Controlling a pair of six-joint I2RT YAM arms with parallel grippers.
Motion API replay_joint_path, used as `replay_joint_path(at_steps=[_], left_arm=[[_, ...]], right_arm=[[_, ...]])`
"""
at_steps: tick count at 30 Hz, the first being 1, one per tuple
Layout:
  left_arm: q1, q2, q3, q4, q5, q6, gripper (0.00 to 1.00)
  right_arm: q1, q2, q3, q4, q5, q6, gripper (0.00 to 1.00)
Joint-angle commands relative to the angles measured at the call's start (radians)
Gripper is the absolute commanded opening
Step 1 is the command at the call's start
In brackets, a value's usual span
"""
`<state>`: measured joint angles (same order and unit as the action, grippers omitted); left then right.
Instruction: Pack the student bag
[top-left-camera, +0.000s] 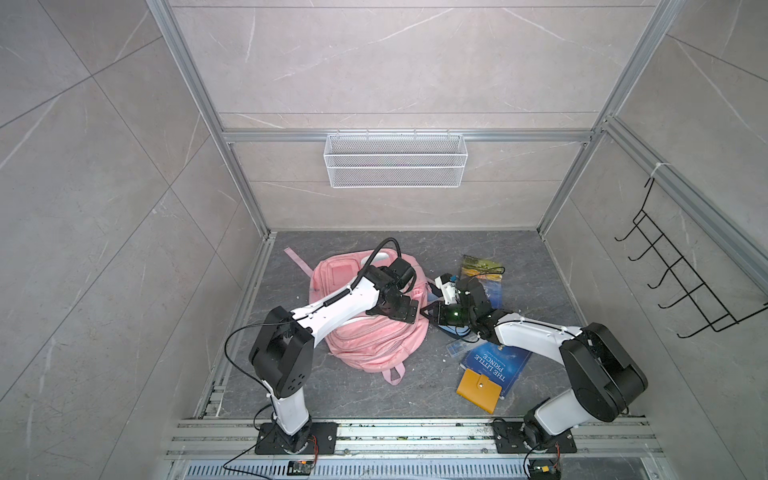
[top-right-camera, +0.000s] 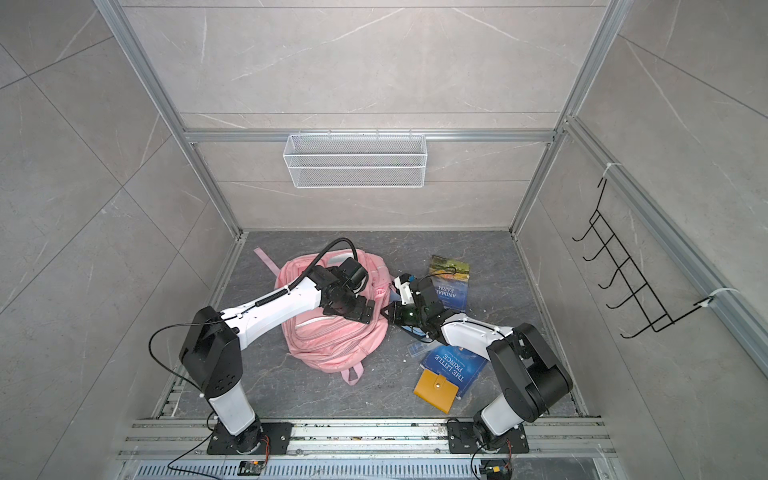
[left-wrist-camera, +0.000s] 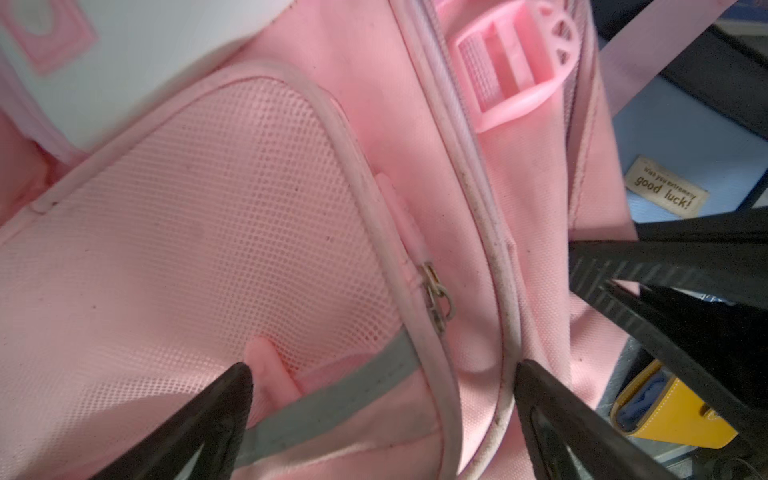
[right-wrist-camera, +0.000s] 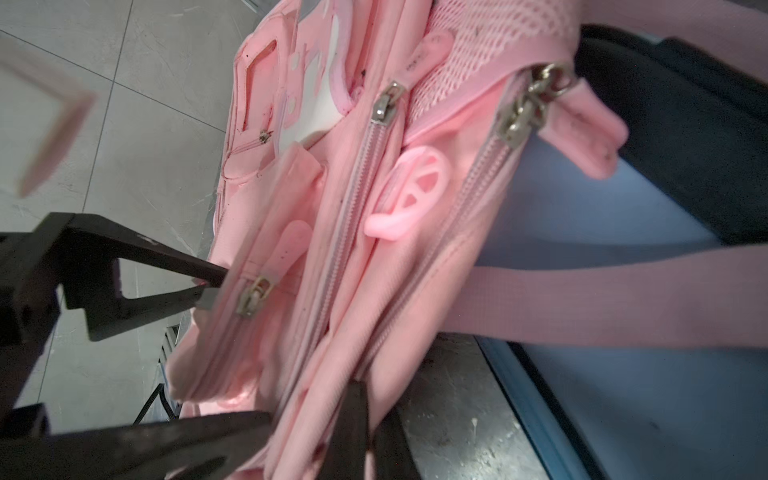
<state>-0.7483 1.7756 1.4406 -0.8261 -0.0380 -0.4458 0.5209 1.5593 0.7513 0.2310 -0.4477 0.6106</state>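
In both top views the left arm lies across the student bag (top-left-camera: 376, 345) and covers its middle. The left gripper (left-wrist-camera: 381, 371) points down there, so its fingertips are lost under its own wrist and only the left wrist view shows them. The pencil case (left-wrist-camera: 669, 133), pale blue with a "good luck!" label, is mostly hidden; it shows just past the right gripper (right-wrist-camera: 316, 409), under the bag's strap (right-wrist-camera: 602, 299) and the right arm. The near fingers in the right wrist view are blurred and cut by the frame edge. A blue book (top-left-camera: 496, 365) lies behind the right jaws, partly beneath that arm, with a yellow wallet (top-left-camera: 478, 390) overlapping its corner. A second book (top-right-camera: 451, 282) lies beside the right wrist, partly covered by it. Well away from both jaws, a white wire basket (top-left-camera: 395, 160) hangs on the back wall and a black hook rack (top-left-camera: 690, 286) on the side wall. The bag lies on the floor, directly under the left jaws and in front of the right ones. The left jaws stand wide apart and hold nothing, their tips close over the mesh pocket (left-wrist-camera: 187, 228), with a zip pull (left-wrist-camera: 436, 297) just ahead of the gap. The right jaws are closed on a fold of the bag's side edge.
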Motion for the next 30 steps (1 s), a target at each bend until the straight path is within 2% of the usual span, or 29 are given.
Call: replay_joint_path(at_steps=[1,2,3,5,7,13,17,19,24,30], left_arm=[[0.010,0.005,-0.019,0.011,-0.024,-0.012,0.95],[0.013,0.002,-0.036,0.022,-0.027,-0.014,0.85],[0.015,-0.004,-0.048,0.034,-0.024,-0.015,0.69],[0.026,-0.022,-0.070,0.049,-0.025,-0.019,0.36],[0.040,-0.045,-0.084,0.053,-0.027,-0.013,0.00],[0.105,-0.182,-0.134,0.066,0.007,0.070,0.00],[0.143,-0.305,-0.187,0.097,0.086,0.177,0.00],[0.164,-0.357,-0.210,0.111,0.143,0.203,0.00],[0.213,-0.431,-0.206,0.075,0.280,0.254,0.00],[0.262,-0.467,-0.190,0.007,0.385,0.297,0.00]], right_arm=[[0.011,-0.040,-0.011,0.063,-0.036,0.006,0.00],[0.011,-0.044,-0.013,0.064,-0.037,0.007,0.00],[0.012,-0.048,-0.015,0.062,-0.038,0.008,0.00],[0.011,-0.059,-0.017,0.051,-0.042,0.007,0.01],[0.012,-0.079,-0.020,0.026,-0.046,-0.007,0.06],[0.007,-0.159,0.027,-0.193,-0.017,-0.159,0.29],[-0.033,-0.225,0.050,-0.298,0.037,-0.242,0.60],[-0.055,-0.232,0.081,-0.349,0.046,-0.309,0.69],[-0.087,-0.163,0.175,-0.428,0.063,-0.494,0.73],[-0.096,0.004,0.303,-0.482,-0.137,-0.633,0.67]])
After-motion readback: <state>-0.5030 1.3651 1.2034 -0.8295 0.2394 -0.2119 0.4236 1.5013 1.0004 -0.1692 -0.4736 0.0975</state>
